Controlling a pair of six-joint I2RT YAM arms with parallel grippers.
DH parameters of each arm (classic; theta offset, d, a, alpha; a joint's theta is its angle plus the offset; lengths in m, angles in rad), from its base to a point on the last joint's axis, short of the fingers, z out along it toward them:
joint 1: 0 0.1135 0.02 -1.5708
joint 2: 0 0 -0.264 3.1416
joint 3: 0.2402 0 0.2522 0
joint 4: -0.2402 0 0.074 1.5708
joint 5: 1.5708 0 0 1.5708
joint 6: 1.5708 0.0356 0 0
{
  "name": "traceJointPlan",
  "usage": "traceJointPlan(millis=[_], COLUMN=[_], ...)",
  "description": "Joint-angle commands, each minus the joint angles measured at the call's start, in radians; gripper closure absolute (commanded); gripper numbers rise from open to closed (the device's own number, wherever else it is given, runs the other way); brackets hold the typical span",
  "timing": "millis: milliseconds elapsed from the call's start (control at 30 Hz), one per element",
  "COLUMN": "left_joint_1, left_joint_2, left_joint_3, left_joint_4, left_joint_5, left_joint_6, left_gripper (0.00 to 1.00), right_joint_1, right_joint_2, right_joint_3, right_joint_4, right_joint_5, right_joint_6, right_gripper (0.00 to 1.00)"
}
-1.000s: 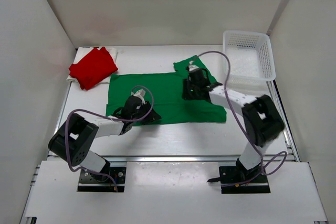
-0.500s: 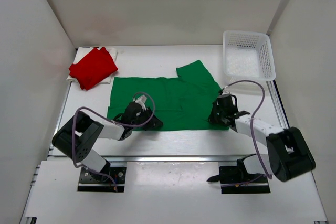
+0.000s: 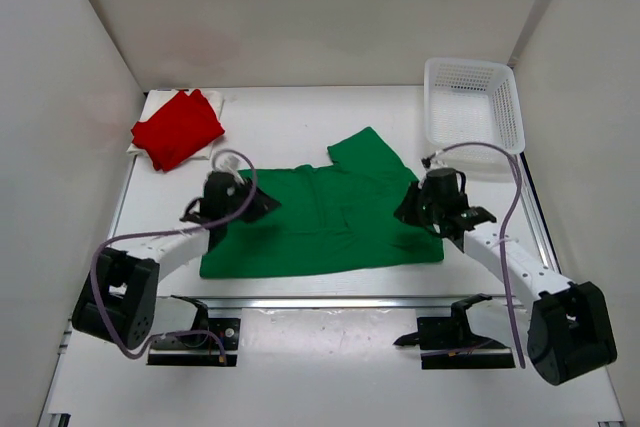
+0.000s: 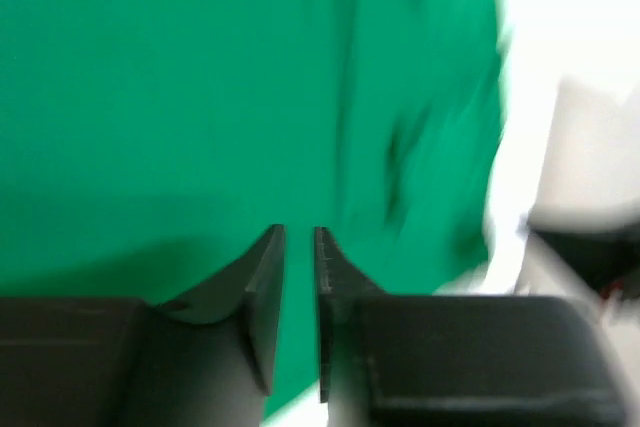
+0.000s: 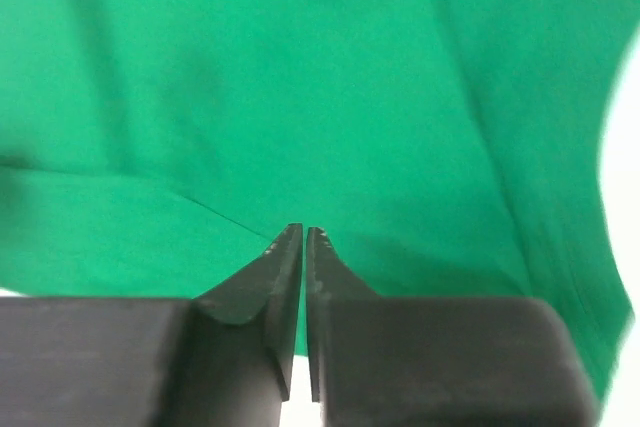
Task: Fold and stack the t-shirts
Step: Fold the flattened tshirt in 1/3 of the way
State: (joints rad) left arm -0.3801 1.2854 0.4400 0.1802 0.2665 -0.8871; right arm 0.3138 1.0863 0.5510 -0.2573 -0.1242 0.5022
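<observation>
One green t-shirt [image 3: 320, 222] lies flat in the middle of the smooth white table [image 3: 300, 112], a soft matte knit with shallow wrinkles. One short sleeve sticks out toward 1 o'clock, and its straight hem runs along the 6 o'clock side.

The left gripper [image 4: 299, 237] sits at the shirt's 9 o'clock edge. Its black wedge fingers are drawn to a narrow slit, and the blur hides whether cloth is caught between them. The right gripper [image 5: 303, 234] is at the shirt's 3 o'clock edge, its tips closed in the air above the fabric, holding nothing.

At 10 o'clock, a folded red t-shirt [image 3: 178, 127] rests on a white cloth [image 3: 150, 105]. At 2 o'clock stands a white perforated plastic basket [image 3: 505, 107], rectangular in shape.
</observation>
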Motion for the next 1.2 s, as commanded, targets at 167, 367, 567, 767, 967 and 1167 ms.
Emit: traceJointPlan(millis=[167,367,567,767,967,1167], left_joint_1=[0.315,0.414,0.454,0.463,0.498,0.511], left_joint_2=[0.202,0.437,0.493,0.519,0.534,0.503], left_joint_3=[0.348,0.540,0.585,0.627,0.648,0.675], left_joint_4=[-0.177,-0.318,-0.340,-0.360,-0.351,-0.346], left_joint_5=[-0.150,-0.251,-0.289,-0.340,-0.305,-0.279], left_joint_6=[0.192,0.290,0.316,0.342,0.315,0.310], left_gripper=[0.81,0.91,0.62,0.44,0.49,0.51], right_joint_1=[0.103,0.211,0.243,0.192,0.191,0.203], right_joint_2=[0.194,0.259,0.166,0.145,0.178,0.210], right_joint_3=[0.153,0.202,0.171,0.086,0.109,0.122], right_joint_4=[0.078,0.053,0.135,0.239,0.204,0.193], right_joint_5=[-0.059,0.049,0.001,-0.124,-0.094,-0.106], right_joint_6=[-0.080,-0.033,-0.117,-0.034,-0.051,-0.068], right_gripper=[1.00,1.00,1.00,1.00,0.99,1.00])
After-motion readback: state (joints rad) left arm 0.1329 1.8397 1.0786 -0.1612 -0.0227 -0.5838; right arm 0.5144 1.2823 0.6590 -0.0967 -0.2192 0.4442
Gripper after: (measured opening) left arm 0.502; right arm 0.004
